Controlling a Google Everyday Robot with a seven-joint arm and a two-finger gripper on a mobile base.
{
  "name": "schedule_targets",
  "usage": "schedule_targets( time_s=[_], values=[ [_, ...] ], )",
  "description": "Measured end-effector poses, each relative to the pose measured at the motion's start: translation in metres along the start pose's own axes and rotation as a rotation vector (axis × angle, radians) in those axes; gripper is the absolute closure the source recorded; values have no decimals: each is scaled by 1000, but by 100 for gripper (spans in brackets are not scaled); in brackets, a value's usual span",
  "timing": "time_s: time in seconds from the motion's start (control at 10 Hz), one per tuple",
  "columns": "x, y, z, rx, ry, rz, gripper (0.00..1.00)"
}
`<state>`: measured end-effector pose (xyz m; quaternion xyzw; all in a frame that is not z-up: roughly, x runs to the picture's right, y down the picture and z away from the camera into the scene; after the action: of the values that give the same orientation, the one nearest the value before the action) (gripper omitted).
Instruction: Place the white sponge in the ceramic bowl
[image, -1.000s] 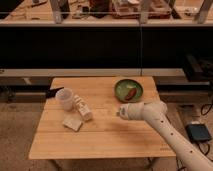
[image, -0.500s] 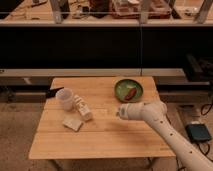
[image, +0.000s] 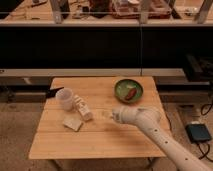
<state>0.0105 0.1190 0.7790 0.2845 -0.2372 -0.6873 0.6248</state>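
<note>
gripper (image: 107, 115) is seen low over the wooden table (image: 100, 145), approx mid-board, just right of the small white carton (image: 83, 110), w/ the arm (image: 150, 125) reaching in from the lower right. it is clenched, w/ nothing gripped. the white sponge (image: 72, 122) is found lying flat on the table, left of the carton and just below the translucent cup (image: 65, 98), apart from the gripper. the carton sits roughly between gripper & sponge, so a straight sideways reach is judged blocked. an approach from above or from the near edge is prob needed.

the ceramic bowl (image: 120, 88), green glazed, is set toward the far right of the table. a red-brown item (image: 131, 93) lies inside it, off-centre, so part of the glaze is left bare for the sponge.

the task is judged to be at the reach stage: no pick made, nothing placed. for the next move the gripper would have to be opened before being lowered onto the sponge. the pad is thin & flat on the wood, so a low, square descent is called for, else it may be pushed rather than pinched. risk: carton or cup could be knocked, as both are packed close to the sponge.
</note>
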Motion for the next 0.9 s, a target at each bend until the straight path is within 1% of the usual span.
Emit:
schedule_targets(
  time_s=[0.1,0.2,0.3,0.4,0.5,0.6,0.7,0.8,0.9],
  values=[
    [1,1,-1,-5,-1,-5,93],
    [-1,0,0,-13,-9,-20,97],
    [-9,-10,8,-11,-34,-63,100],
    [-26,-32,20,16,-72,-109,97],
    [-37,-46,30,34,-96,-139,90],
    [-45,-62,40,54,-117,-171,79],
    [-50,-72,47,65,-129,-194,68],
    [-51,-77,52,69,-131,-209,60],
    [-52,-81,58,73,-123,-221,48]
  ],
)
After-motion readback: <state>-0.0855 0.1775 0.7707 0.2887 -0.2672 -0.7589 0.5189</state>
